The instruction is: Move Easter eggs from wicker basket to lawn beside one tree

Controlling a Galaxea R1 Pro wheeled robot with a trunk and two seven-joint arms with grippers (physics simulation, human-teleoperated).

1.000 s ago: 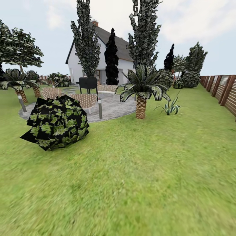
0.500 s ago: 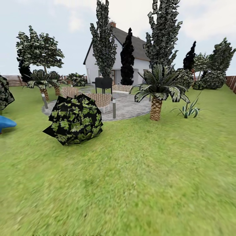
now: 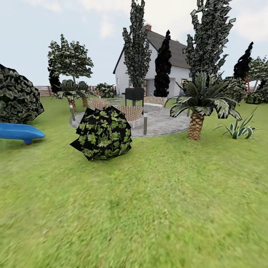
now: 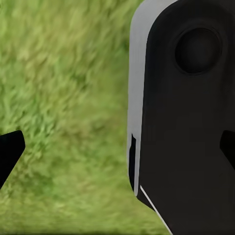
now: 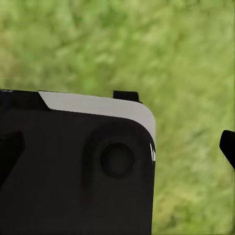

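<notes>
You get flat, even daylight under a pale cloudy sky (image 3: 56, 22), with no hard shadows and no glare. The near lawn (image 3: 149, 223) smears into soft blur, while the far bush (image 3: 102, 134) and palm (image 3: 197, 100) stay sharper. In both wrist views the grass is blurred.

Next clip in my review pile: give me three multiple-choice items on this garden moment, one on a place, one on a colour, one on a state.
1. Where is the low leafy bush?
A. on the paved patio
B. on the lawn in front of the patio
C. against the house wall

2. What colour is the long object at the head view's left edge?
A. blue
B. red
C. yellow

3. How does the short palm stand?
A. fallen on the grass
B. upright at the patio's edge
C. leaning on the bush

Answers: 1 B, grass lies all around it, paved patio behind. 2 A, plainly blue. 3 B, its scaly trunk is vertical.
</notes>
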